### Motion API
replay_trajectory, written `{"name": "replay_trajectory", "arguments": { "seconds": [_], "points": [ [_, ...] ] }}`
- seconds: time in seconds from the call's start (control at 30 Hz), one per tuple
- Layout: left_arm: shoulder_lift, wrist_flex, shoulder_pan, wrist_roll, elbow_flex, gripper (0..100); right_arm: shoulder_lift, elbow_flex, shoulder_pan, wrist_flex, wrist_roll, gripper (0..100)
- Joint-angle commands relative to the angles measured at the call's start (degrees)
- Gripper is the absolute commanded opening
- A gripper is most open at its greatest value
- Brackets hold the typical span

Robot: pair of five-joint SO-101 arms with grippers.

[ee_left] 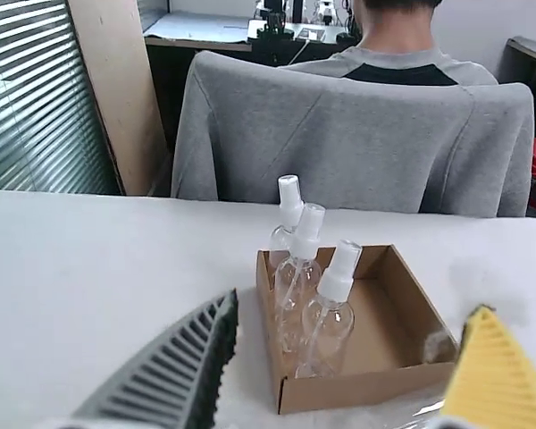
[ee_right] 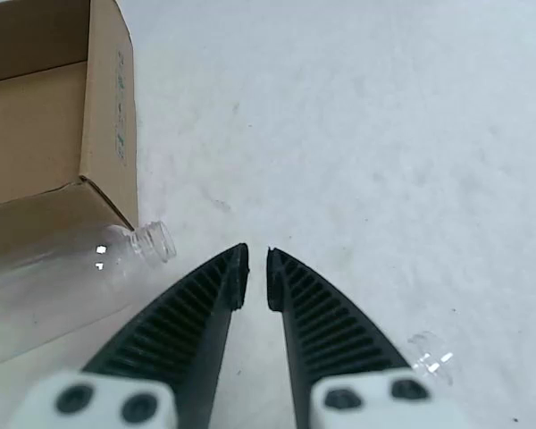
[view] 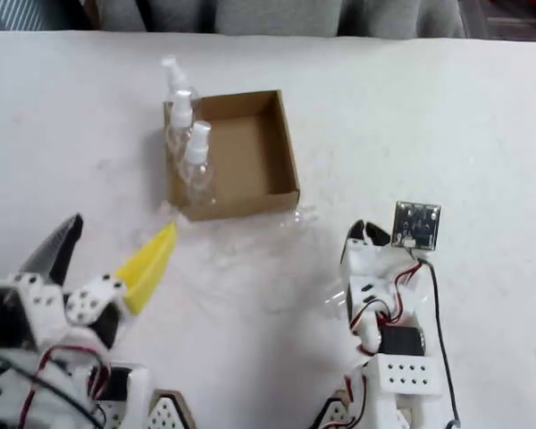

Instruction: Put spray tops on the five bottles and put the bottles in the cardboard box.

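The left gripper (view: 123, 223) had one yellow jaw and one dark grey jaw. They were spread wide apart and held nothing. It was up above the white table (view: 429, 107).

Far out in front of those open jaws sat the brown cardboard box (ee_left: 389, 353), open at the top. Three clear plastic bottles with white spray tops (ee_left: 305, 259) stood in a row along one wall of the box. The two closest to the jaws stood inside the box. The farthest bottle (ee_left: 288, 201) was at the back corner, and I could not tell if it was in the box or just behind it.

The right gripper (ee_right: 256, 268) had two black jaws with ridges. They were almost together, with only a thin gap, and nothing was between them. The tips pointed down at the bare table.

A clear plastic bottle with no top (ee_right: 62, 277) lay on its side on the table. It was touching the outside wall of the box. Its open neck was just beside the right jaw tips, on the box side, but did not touch them.
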Motion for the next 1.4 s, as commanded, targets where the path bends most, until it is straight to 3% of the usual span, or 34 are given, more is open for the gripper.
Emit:
{"name": "replay_trajectory", "arguments": {
  "seconds": [0.0, 0.3, 0.43, 0.67, 0.73, 0.87, 1.0, 1.2, 1.37],
  "points": [
    [2.51, 5.54, -0.48, -1.67, -10.46, 37, -0.84, -0.26, 0.31, -1.19, 0.44, 2.1],
    [27.74, 20.04, -0.04, -2.64, -31.82, 37, -0.84, -0.26, 0.92, -1.19, 0.44, 2.1],
    [36.18, 23.82, 0.13, -2.73, -36.31, 37, -0.84, -0.70, 6.64, -1.89, 0.44, 1.9],
    [40.75, 23.82, 15.78, -13.45, -33.93, 37, -0.84, -0.44, 19.38, -3.47, 0.44, 1.7],
    [42.15, 22.33, 21.14, -15.21, -31.38, 36, -0.48, -0.26, 23.16, -3.56, 0.44, 1.7],
    [48.04, 15.56, 29.76, -18.64, -23.65, 24, -0.84, 1.58, 28.26, -3.91, 0.62, 1.9],
    [54.02, 8.26, 36.44, -29.54, -17.76, 15, -0.84, 3.43, 28.97, -4.00, 8.70, 1.8],
    [60.00, -3.78, 38.46, -44.84, -12.40, 13, -0.84, 4.04, 28.79, -4.00, 11.25, 1.8],
    [64.75, -10.55, 38.02, -49.23, -9.41, 15, -0.84, 4.13, 28.62, -4.00, 11.25, 1.8]
  ]
}}
